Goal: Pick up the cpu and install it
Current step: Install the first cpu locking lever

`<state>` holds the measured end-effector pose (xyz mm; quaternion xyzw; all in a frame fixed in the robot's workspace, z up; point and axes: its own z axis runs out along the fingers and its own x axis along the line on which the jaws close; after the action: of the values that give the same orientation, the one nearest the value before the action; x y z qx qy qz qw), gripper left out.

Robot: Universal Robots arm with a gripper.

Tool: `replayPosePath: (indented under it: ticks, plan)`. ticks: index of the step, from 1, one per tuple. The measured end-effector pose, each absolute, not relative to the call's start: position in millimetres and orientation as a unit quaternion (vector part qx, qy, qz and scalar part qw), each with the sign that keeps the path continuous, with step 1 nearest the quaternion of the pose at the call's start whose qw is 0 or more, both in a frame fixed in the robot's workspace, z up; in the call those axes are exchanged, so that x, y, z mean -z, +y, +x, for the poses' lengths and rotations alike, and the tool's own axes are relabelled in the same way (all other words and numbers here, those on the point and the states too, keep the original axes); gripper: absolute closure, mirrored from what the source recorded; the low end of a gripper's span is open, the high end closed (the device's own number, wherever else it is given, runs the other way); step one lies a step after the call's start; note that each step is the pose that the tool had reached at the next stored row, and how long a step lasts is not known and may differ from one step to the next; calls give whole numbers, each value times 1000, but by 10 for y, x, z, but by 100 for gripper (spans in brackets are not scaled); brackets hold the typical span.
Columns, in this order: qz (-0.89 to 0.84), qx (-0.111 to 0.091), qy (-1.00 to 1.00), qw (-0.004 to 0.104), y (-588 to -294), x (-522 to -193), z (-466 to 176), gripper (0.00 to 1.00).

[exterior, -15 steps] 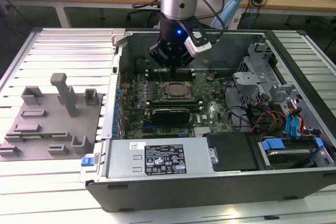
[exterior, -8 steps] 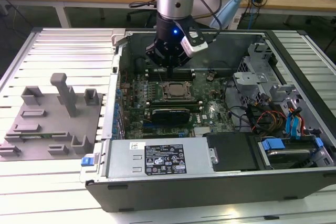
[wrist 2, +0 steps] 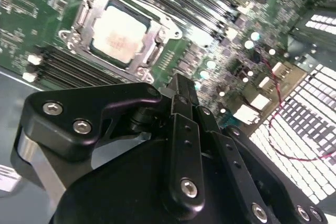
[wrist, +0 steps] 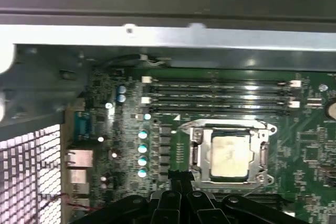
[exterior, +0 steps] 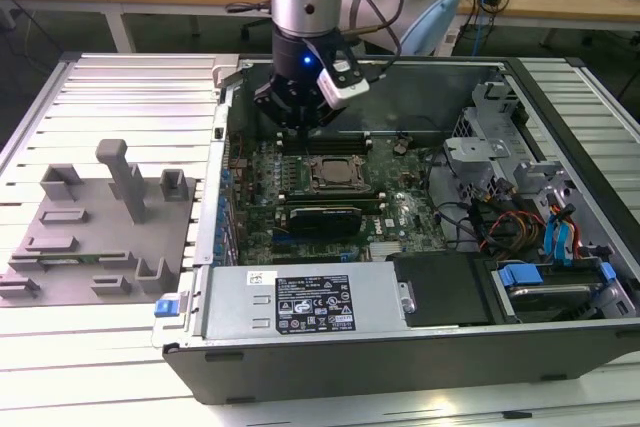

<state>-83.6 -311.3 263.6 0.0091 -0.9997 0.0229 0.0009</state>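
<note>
On the exterior view's left, a grey moulded tray (exterior: 100,237) sits on the slatted table (exterior: 120,97), right beside the open computer case (exterior: 400,357). Inside the case, the gripper (exterior: 300,127) hangs over the far left part of the green motherboard (exterior: 400,217), its fingers pressed together with nothing between them in both wrist views (wrist 2: 181,85) (wrist: 177,179). The cpu (exterior: 332,173) lies flat in the metal-framed socket (exterior: 312,187), just right of and nearer than the gripper, apart from its fingertips; both wrist views show its pale top (wrist 2: 119,32) (wrist: 228,154) inside the frame. A long black card (exterior: 325,217) lies just near of the socket, and further right are blue cables (exterior: 555,237)
</note>
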Motion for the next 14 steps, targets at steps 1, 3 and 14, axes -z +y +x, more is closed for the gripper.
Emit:
replayPosePath:
  ticks: [1, 3, 14]
  plan:
    - [9, -23, -1000, 1, -3113, -2636, -857, 89]
    - [9, -23, -1000, 1, -3113, -2636, -901, 89]
    - [9, 76, -997, 0, -3113, -2629, -999, 89]
